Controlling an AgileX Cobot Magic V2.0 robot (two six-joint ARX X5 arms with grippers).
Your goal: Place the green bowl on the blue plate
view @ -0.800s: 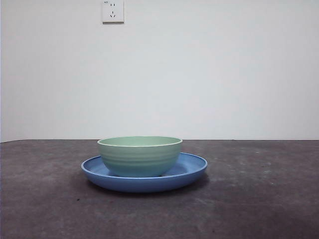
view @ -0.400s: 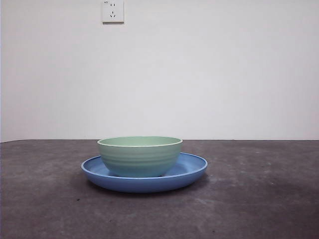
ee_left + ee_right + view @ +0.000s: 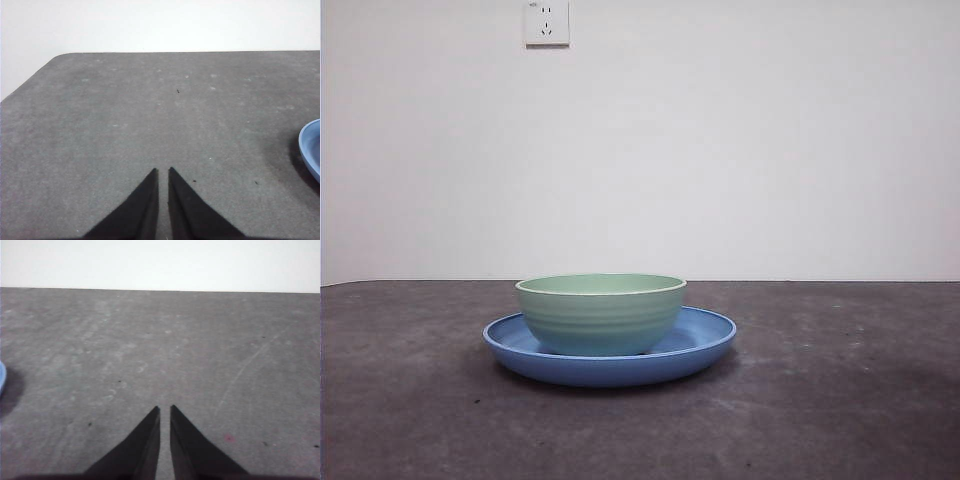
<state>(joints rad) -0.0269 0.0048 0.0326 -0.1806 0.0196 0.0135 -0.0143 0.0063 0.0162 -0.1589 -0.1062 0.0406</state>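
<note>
Green bowl (image 3: 600, 313) upright inside blue plate (image 3: 705, 338), mid-table (image 3: 840, 400). Left gripper (image 3: 163, 172), right gripper (image 3: 165, 410): jaws nearly closed, empty, above bare table.

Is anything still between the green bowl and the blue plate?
Nothing visible: the green bowl already sits upright inside the blue plate. Both grippers, left gripper and right gripper, wait apart over the table.

Glossy green bowl (image 3: 600, 312), blue plate (image 3: 705, 335)
</note>
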